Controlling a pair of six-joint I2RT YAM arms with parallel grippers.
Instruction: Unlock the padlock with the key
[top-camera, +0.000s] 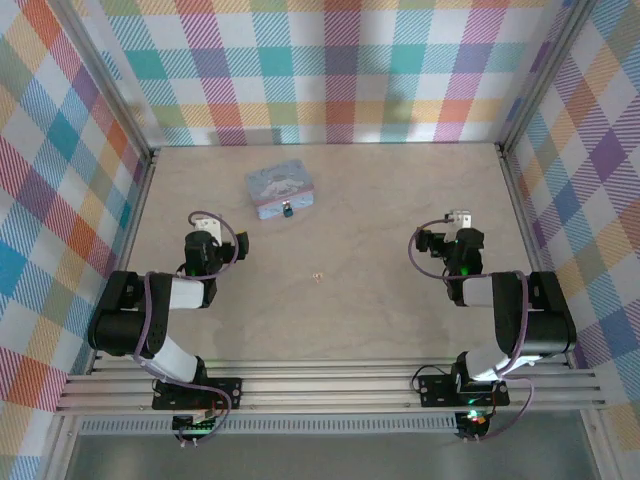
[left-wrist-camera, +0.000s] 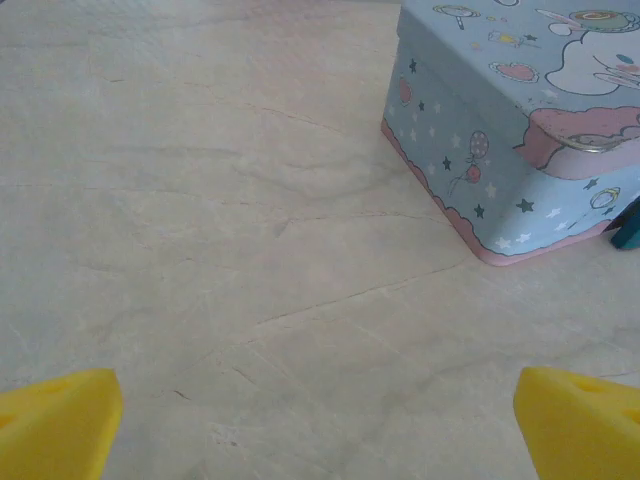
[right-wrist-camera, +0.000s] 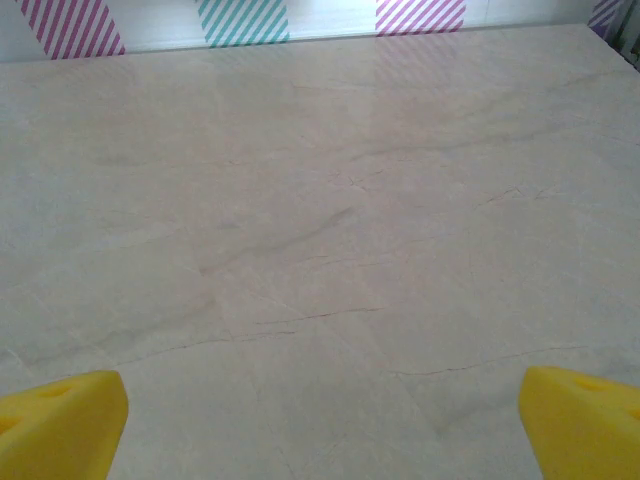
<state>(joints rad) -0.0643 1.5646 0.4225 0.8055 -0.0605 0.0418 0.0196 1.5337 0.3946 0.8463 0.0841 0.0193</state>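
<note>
Both tools are released, jaws wide and holding nothing: the left tool (top-camera: 203, 222) sits near-left of the pale blue cartoon-printed tin box (top-camera: 281, 190), the right tool (top-camera: 459, 217) well off right. The tiny dark teal-bodied padlock (top-camera: 287, 210) sits against the box's near side. The thin pale metal key (top-camera: 318, 277) lies alone on the light marble-look desk (top-camera: 380, 180), between the arms.

Built in black and white: left arm (top-camera: 150, 315) and right arm (top-camera: 515, 315), with dark joint housings and pale link tubes. Wrapped in looping purple cables. Lit green in spots, perhaps status lights. Tipped with yellow wedge pads (left-wrist-camera: 55, 425).
</note>
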